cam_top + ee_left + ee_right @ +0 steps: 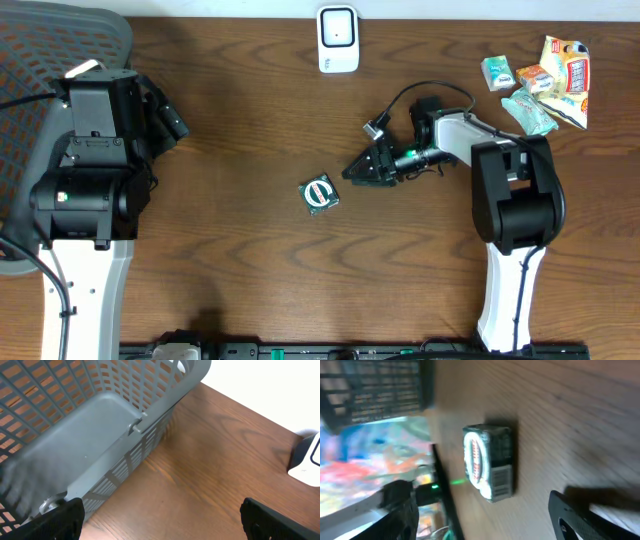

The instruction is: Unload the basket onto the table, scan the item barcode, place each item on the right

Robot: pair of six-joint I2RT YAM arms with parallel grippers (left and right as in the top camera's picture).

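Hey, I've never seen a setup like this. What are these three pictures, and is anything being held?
Two robot arms work at a brown wooden table. One picture looks down from above; the others come from a camera on each wrist. On the table lie a small green packet, a white boxy device and a pile of colourful snack packets. A grey plastic mesh basket sits by the left arm. The left claw and the right claw are open; nothing is held.

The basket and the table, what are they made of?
The basket looks like grey plastic, matte: moulded lattice walls with a smooth solid panel. The table looks like brown wood or wood-look veneer, with a soft sheen: grain lines run across it; which one, I cannot tell.
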